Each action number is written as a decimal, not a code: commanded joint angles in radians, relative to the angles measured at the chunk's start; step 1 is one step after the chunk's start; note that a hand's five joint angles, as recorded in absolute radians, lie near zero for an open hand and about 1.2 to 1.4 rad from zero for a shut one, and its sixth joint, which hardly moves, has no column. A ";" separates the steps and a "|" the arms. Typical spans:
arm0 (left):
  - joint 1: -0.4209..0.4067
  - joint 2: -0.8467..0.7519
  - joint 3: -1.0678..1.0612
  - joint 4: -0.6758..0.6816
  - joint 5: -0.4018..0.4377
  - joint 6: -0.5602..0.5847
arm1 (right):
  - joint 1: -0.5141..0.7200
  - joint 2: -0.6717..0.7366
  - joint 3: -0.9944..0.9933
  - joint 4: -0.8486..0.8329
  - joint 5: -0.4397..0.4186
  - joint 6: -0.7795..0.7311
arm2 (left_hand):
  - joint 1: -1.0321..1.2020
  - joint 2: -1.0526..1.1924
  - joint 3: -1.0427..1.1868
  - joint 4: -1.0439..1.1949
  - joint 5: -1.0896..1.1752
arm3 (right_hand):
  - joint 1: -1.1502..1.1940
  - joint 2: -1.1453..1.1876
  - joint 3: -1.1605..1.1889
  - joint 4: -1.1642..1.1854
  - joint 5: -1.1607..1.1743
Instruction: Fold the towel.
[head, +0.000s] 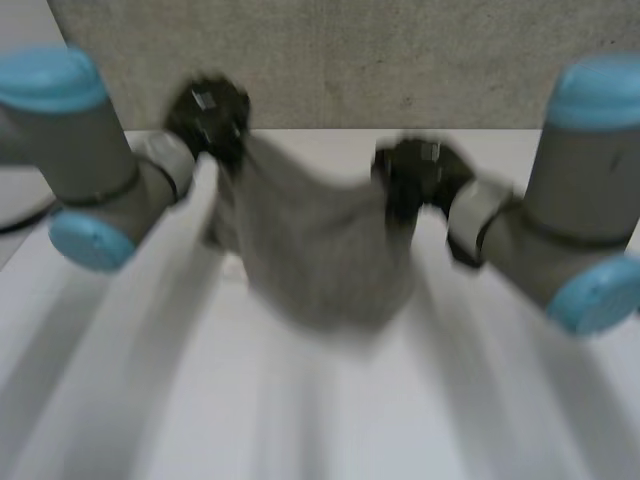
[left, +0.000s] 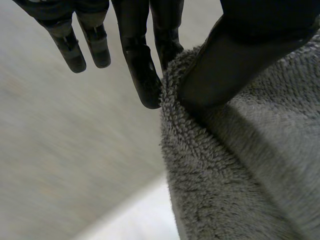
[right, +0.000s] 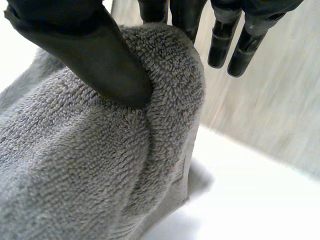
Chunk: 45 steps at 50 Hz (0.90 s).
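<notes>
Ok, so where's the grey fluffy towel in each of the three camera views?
Head view: the grey fluffy terry towel hangs between the black left hand and right hand, over the white table.
Left wrist view: the towel sits beside the fingers, edge pinched under the left hand's thumb.
Right wrist view: the towel bunches under the right hand's thumb.
Shared landmark: the white table below the towel.

surface: white table; towel hangs above it; contact unclear
</notes>
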 joint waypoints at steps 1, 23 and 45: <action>0.003 0.183 0.166 0.004 -0.183 -0.009 | -0.019 -0.175 -0.306 -0.121 0.006 -0.168 | 0.104 0.075 -0.058 -0.066 0.079 | 0.083 0.125 -0.053 -0.076 0.063; 0.013 0.468 -0.683 0.244 0.034 -0.039 | -0.004 -0.376 0.545 -0.264 0.007 -0.381 | 0.104 0.075 -0.058 -0.066 0.079 | -1.055 -1.014 -0.053 -0.076 -1.075; 0.104 0.375 -0.988 0.368 0.039 0.105 | -0.047 -0.140 0.667 -0.313 0.006 -0.376 | 0.104 0.075 -0.058 -0.066 0.079 | -0.811 -0.769 -0.053 -0.076 -0.831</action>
